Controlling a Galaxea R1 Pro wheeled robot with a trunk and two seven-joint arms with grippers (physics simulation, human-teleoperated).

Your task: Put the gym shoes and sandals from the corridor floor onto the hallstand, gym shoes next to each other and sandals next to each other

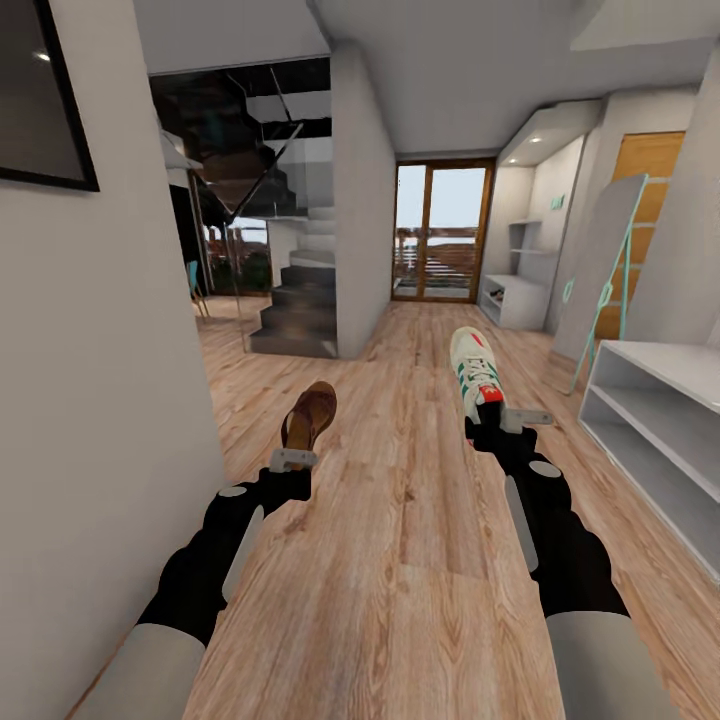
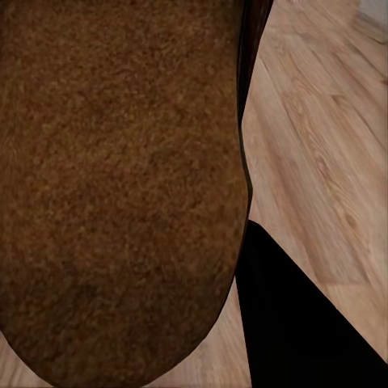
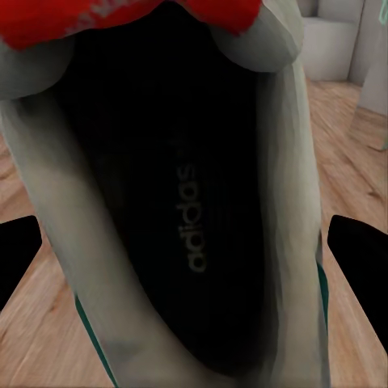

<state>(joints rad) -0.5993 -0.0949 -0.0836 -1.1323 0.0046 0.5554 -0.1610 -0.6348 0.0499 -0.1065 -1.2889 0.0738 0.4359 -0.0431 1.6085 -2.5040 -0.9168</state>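
My left gripper (image 1: 293, 459) is shut on the heel of a dark brown sandal (image 1: 309, 414), held above the corridor floor (image 1: 400, 520) with its toe pointing away. In the left wrist view the sandal's footbed (image 2: 121, 186) looms close beside one black finger (image 2: 299, 323). My right gripper (image 1: 497, 417) is shut on the heel of a white gym shoe (image 1: 473, 368) with green stripes and a red tongue. The right wrist view looks into that gym shoe (image 3: 186, 218) between two black fingers (image 3: 360, 250). The white hallstand (image 1: 670, 362) stands at the right, its shelves bare. The other sandal and gym shoe are out of view.
A grey wall (image 1: 110, 400) runs close along my left arm. A white panel with teal edges (image 1: 600, 270) leans just beyond the hallstand. A dark staircase (image 1: 300, 300) and a pillar (image 1: 362, 200) stand ahead left, with glass doors (image 1: 443, 232) and another white shelf unit (image 1: 515, 300) at the corridor's end.
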